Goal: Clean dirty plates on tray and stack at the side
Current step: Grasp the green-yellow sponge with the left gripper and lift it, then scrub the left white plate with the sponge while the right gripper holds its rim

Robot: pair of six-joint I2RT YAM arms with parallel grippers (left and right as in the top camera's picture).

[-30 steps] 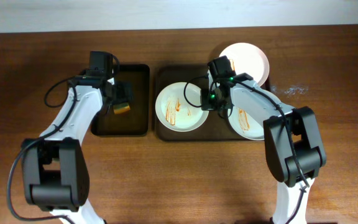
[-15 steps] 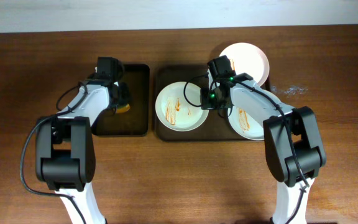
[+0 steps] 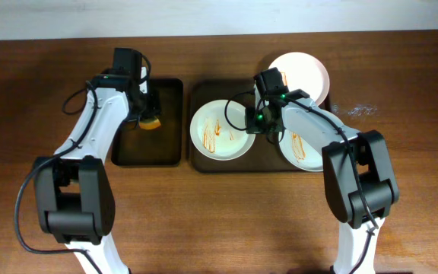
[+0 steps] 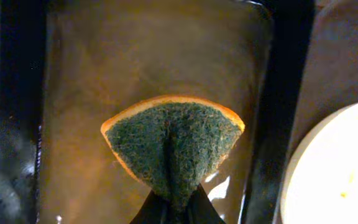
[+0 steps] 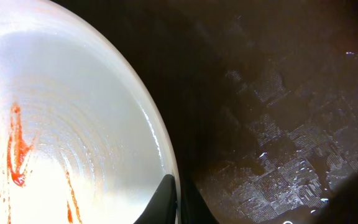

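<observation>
Currently | left claw [image 4: 173,210]: sponge [image 4: 173,140] pinched | right claw [image 5: 178,200]: plate [image 5: 61,124] rim gripped | plate judged stiff, slick, fragile; rim hold advised

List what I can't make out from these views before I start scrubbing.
Overhead: the right arm covers part of the right-hand plate, so its full sauce marks are hidden.
Left wrist: the bottom edge cuts off most of the left gripper, which pinches the sponge.
Right wrist: the left-hand plate, pinched by the right gripper, runs off the left and bottom edges.
</observation>
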